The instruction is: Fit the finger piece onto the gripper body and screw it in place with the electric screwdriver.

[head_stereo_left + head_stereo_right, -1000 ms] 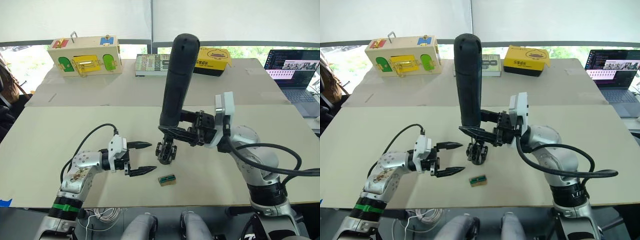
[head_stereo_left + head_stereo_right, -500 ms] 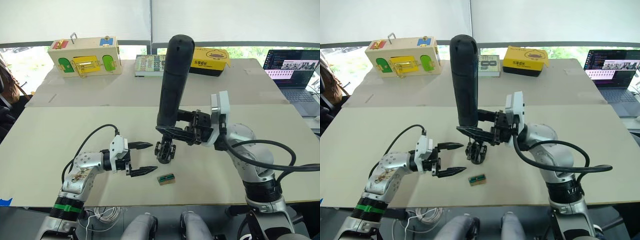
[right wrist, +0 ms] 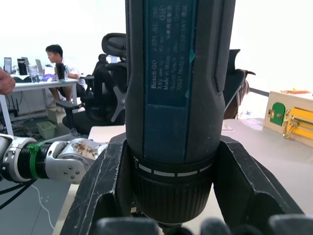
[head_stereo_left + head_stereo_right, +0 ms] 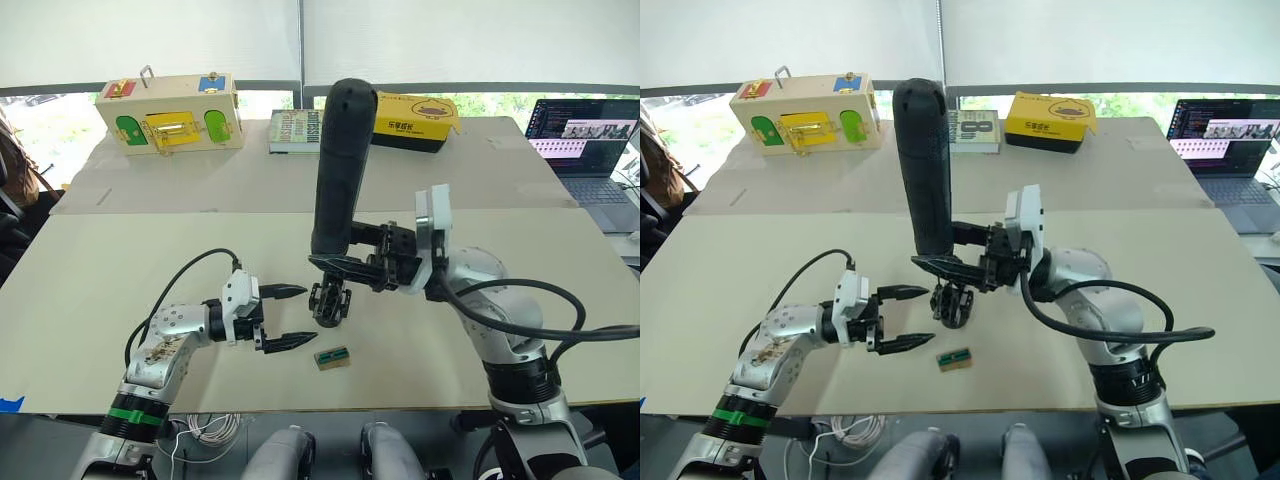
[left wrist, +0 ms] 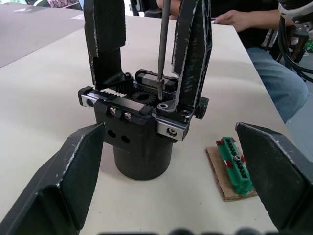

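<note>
The gripper body (image 4: 330,302), a small black block, stands on the near table; in the left wrist view two black finger pieces (image 5: 193,54) stand upright on its toothed top. The electric screwdriver (image 4: 335,170) is held nearly upright over it, my right gripper (image 4: 335,258) shut on its lower barrel. Its thin metal bit (image 5: 163,44) comes down between the two pieces to the body's top. My left gripper (image 4: 305,315) is open just left of the body, at its height, with nothing between its fingers.
A small green-topped tan block (image 4: 333,358) lies just in front of the body. At the back are a wooden latch box (image 4: 172,110), a book (image 4: 295,130) and a yellow box (image 4: 415,122). A laptop (image 4: 585,130) sits far right. A person (image 3: 54,63) sits beyond the table.
The screwdriver's top has swung a little to the left, standing more upright, with the right arm following. The left gripper has stayed open beside the body.
</note>
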`<state>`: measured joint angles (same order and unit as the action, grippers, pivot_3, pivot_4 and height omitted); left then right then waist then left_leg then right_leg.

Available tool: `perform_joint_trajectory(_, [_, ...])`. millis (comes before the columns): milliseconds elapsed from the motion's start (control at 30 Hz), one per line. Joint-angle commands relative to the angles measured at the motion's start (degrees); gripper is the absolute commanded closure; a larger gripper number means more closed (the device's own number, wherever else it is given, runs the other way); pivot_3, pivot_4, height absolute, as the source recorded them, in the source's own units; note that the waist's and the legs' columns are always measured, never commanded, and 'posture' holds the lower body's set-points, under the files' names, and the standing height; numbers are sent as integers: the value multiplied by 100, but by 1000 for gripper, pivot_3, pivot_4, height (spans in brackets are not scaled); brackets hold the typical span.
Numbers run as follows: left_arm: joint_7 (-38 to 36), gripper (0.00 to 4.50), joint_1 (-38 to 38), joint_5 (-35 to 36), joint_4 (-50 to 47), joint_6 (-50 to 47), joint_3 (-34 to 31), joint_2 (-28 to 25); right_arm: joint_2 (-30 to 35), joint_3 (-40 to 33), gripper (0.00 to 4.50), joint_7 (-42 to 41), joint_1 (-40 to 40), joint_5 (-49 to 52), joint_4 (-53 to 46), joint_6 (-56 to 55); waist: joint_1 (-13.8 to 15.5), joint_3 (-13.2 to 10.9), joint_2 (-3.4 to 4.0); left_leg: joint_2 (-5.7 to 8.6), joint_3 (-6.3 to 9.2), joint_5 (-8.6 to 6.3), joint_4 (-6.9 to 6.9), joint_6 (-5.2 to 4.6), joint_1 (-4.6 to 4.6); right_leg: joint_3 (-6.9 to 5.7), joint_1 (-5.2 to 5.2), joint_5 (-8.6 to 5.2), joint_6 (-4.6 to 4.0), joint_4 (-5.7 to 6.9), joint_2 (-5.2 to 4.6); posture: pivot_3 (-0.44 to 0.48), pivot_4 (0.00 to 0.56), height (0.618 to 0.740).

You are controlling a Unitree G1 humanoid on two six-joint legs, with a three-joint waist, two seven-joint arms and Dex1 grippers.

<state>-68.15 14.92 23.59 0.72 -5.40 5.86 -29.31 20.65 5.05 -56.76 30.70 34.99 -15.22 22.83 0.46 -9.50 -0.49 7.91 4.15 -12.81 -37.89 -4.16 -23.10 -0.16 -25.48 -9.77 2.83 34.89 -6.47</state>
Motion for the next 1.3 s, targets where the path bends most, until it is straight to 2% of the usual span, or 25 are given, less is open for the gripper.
perform_joint_trajectory(33, [26, 0, 2, 2, -195, -16, 7, -2, -86, -67, 2598, -32, 122, 79, -179, -241, 0, 0, 0, 0, 0, 0, 0, 0, 0, 0, -1, 0, 0, 0, 0, 0, 150, 740])
perform_joint_trajectory(1300, [71, 0, -44, -281, 98, 245, 37, 150, -47, 10, 2598, -78, 61, -48, -128, -212, -6, 0, 0, 0, -1, 2, 0, 2, 0, 3, -2, 0, -1, 3, 0, 0, 150, 740])
